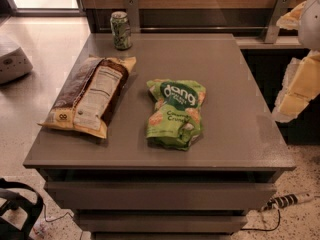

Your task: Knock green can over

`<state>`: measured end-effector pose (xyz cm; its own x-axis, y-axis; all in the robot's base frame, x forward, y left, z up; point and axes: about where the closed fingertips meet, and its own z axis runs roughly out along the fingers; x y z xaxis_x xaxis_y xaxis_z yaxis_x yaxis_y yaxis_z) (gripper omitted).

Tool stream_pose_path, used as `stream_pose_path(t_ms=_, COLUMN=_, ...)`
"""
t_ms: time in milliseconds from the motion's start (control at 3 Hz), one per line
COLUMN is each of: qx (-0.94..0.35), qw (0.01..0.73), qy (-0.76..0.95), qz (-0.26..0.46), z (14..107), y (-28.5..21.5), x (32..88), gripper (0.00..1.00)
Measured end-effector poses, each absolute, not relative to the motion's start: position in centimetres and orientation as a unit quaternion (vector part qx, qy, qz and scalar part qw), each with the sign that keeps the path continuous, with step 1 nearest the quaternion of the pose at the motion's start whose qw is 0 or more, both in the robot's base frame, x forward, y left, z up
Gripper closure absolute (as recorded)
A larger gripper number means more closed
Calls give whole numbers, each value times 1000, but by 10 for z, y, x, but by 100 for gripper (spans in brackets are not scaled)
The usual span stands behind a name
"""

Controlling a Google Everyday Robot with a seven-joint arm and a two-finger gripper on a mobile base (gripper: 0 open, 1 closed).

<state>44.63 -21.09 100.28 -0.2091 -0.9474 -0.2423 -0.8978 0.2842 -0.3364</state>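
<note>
The green can (121, 30) stands upright at the far left corner of the grey table (240, 119). It is small, green with white patterning and a silver top. My gripper (297, 89) shows as cream and yellow parts at the right edge of the camera view, beyond the table's right side. It is far from the can and touches nothing on the table.
A brown and white snack bag (87, 98) lies flat on the table's left side. A crinkled green "dang" snack bag (175, 113) lies in the middle. A wooden wall with metal brackets (131, 11) runs behind the table. A power strip (287, 201) lies on the floor at the right.
</note>
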Motion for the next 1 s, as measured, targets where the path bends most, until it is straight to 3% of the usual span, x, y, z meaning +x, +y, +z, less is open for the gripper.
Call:
stream_pose_path(t_ms=667, qx=-498, qw=324, qy=804, qz=-22, z=1016, y=-190, x=511, gripper=0)
stream_pose_path(t_ms=1000, qx=-461, qw=388, qy=797, qz=36, z=998, y=-173, x=549, gripper=0)
